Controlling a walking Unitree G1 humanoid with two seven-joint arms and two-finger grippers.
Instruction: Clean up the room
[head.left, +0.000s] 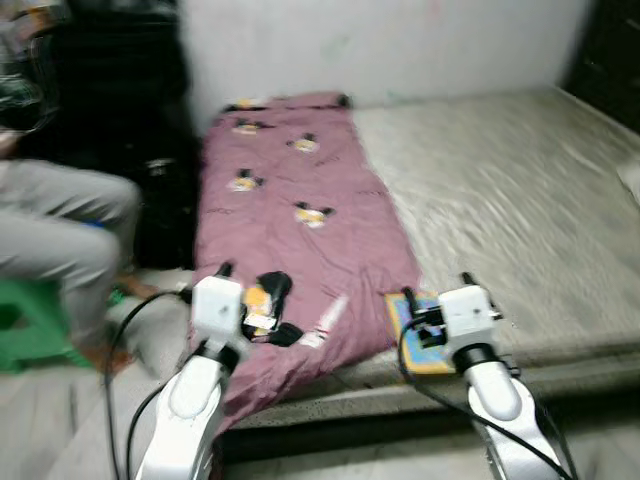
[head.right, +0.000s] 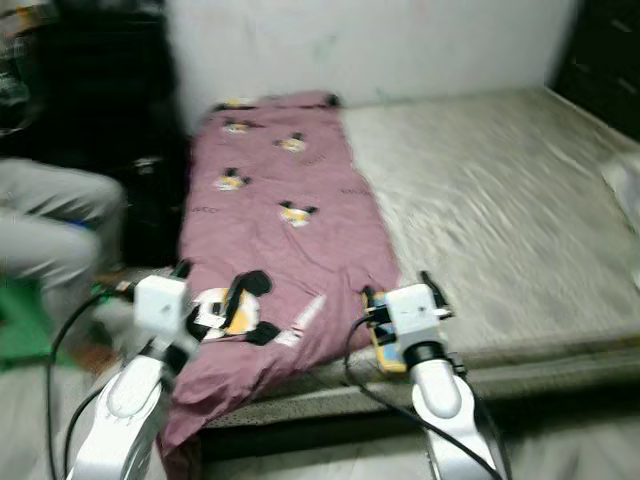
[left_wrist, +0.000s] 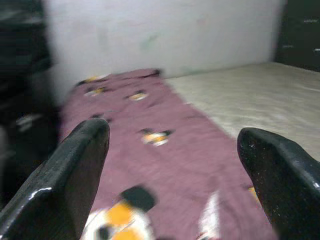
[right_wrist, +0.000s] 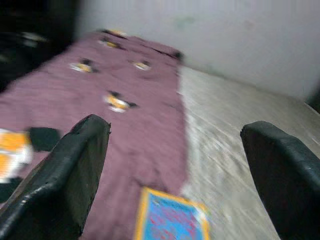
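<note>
Bed (head.left: 520, 200) — I see a mauve cartoon-print blanket (head.left: 290, 230), a blue-yellow book (right_wrist: 170, 220); left tool (left_wrist: 170, 165), right tool (right_wrist: 175, 165) both released.

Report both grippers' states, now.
Left gripper: open, empty, above the purple blanket.
Right gripper: open, empty, near the blue-and-yellow book.

I see two silver arms, left arm (head.left: 185, 410) and right arm (head.left: 500, 400), white boxy wrist blocks, black cables looping off each; thick glossy black fingers (left_wrist: 65, 180) in wrist views.
</note>
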